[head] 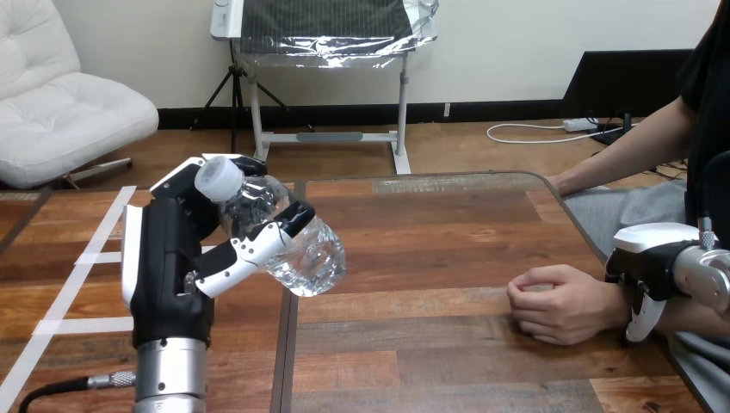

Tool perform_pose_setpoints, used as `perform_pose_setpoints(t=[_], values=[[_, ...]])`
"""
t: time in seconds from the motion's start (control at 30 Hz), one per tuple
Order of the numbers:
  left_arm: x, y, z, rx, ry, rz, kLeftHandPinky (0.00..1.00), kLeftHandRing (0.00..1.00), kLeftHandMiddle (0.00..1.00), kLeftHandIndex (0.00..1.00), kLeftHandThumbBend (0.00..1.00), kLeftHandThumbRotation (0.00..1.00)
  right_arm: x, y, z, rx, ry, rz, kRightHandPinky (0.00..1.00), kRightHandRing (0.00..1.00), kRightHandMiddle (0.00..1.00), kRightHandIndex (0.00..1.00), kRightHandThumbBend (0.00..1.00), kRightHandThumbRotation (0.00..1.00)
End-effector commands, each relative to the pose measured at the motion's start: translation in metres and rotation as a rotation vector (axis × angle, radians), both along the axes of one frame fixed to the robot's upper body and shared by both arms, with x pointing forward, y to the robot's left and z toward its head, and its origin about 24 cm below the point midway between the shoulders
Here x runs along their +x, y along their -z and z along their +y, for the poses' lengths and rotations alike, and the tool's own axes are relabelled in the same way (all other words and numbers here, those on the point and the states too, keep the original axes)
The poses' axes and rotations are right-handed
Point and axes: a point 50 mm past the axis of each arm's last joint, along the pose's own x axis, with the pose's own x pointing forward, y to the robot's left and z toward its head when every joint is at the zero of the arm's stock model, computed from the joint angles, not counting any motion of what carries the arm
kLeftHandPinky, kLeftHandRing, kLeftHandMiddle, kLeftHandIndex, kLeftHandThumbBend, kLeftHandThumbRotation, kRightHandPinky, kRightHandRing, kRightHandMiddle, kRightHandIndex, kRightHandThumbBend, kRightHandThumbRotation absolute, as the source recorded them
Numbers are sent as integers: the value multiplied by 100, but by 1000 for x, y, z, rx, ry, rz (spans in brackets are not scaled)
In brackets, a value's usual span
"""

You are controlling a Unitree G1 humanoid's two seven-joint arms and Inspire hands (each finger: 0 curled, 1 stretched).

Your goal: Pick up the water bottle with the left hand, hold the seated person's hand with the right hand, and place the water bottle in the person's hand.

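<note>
1. The left hand (168,258) has its fingers and thumb curled round the water bottle (297,254). It holds the bottle clear of the table (430,258), well to the left of the person's hand (559,303).
2. The bottle is tilted. Its cap (219,177) points up and away from the person's hand, and its base leans toward it.
3. The person's hand rests on the table, closed in a loose fist. The right hand (647,271) sits just to the right of it, against the wrist. From here I cannot tell whether it has a grip there or only lies alongside.
4. To my eye the pick-up is done, and the step in hand is carrying the bottle across to the person's hand.
5. I would keep the bottle at this height on the way over, so its base does not drag on the table, and bring it in base first toward the person's hand.
6. The fist leaves nowhere to set the bottle. The left hand should stop just short of the person's hand and wait until it opens.
7. The bottle looks thin and crinkly, so I would grip it just firmly enough that it neither slips nor buckles.
8. The left hand should let go only once the person's hand has closed on the bottle. The right hand should keep steady beside the person's hand the whole time.
</note>
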Motion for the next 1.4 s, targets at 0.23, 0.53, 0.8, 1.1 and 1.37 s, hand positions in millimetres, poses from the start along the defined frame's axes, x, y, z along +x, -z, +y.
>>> perform_pose_setpoints(t=[0.23, 0.53, 0.8, 1.1, 1.37], values=[[4, -22, -1, 17, -1, -105, 43, 44, 47, 49, 65, 0, -3, 14, 6, 7, -20, 54, 44, 57, 67, 66, 62, 0], [4, -22, -1, 14, 0, -100, 43, 44, 47, 49, 65, 0, -3, 14, 6, -10, -22, 72, 42, 55, 65, 68, 62, 0], [4, -22, -1, 14, 0, -97, 43, 44, 47, 49, 65, 0, -5, 15, 6, -3, -18, 76, 40, 53, 64, 71, 62, 0], [5, -22, -1, 17, -2, -97, 42, 44, 47, 49, 65, 0, -5, 15, 4, -18, -18, 90, 41, 54, 66, 73, 63, 0], [5, -22, 0, 13, 5, -96, 42, 44, 47, 49, 64, 0, -6, 15, 4, 0, -20, 78, 46, 59, 70, 74, 64, 0]])
